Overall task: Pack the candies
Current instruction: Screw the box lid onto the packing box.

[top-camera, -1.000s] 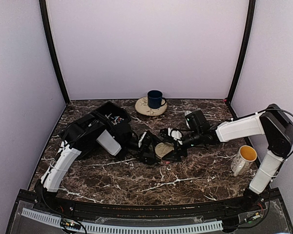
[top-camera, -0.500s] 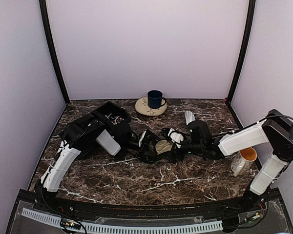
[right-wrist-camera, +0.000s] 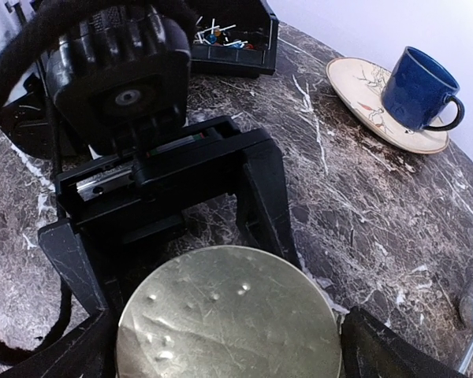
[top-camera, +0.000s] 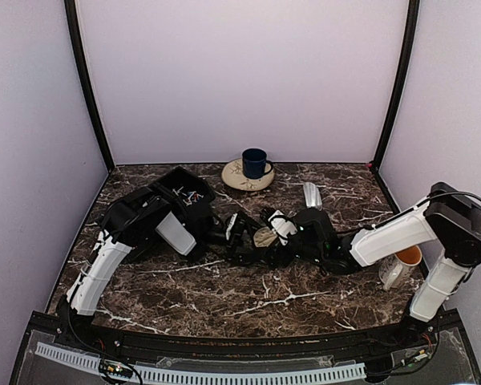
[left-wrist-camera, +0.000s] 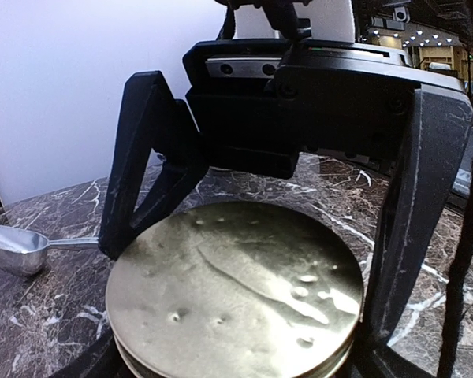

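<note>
At 10 o'clock on the marble table (top-camera: 224,297), the candies (top-camera: 191,194) are lying in the black tray (top-camera: 176,175). They are showing as small coloured bits and pale sticks, and I cannot tell which compartment is holding them. The left arm is bending across the tray's near side and hiding part of it.

Near the table's centre, the left gripper (top-camera: 248,234) is reaching in from 9 o'clock and grasping a jar below its gold lid (top-camera: 264,237). In the right wrist view its fingers (right-wrist-camera: 262,189) are bearing against opposite sides of the jar below the rim. The lid is lying roughly level, with its dented face pointing up.

Beyond it, at 12 o'clock, a blue cup (top-camera: 254,163) is standing upright on a saucer (top-camera: 234,178), its handle pointing toward 3 o'clock.

The right gripper (top-camera: 274,239) is facing the lid from 3 o'clock and is released. Its fingers (left-wrist-camera: 142,157) are standing wide on either side of the rim, and the right wrist view is showing a sliver of marble between the rim and one fingertip.

At 1 o'clock a metal scoop (top-camera: 312,195) is lying on the marble, apart from both arms. At 4 o'clock a white mug (top-camera: 401,261) with a yellow inside is standing upright, partly hidden behind the right forearm.
</note>
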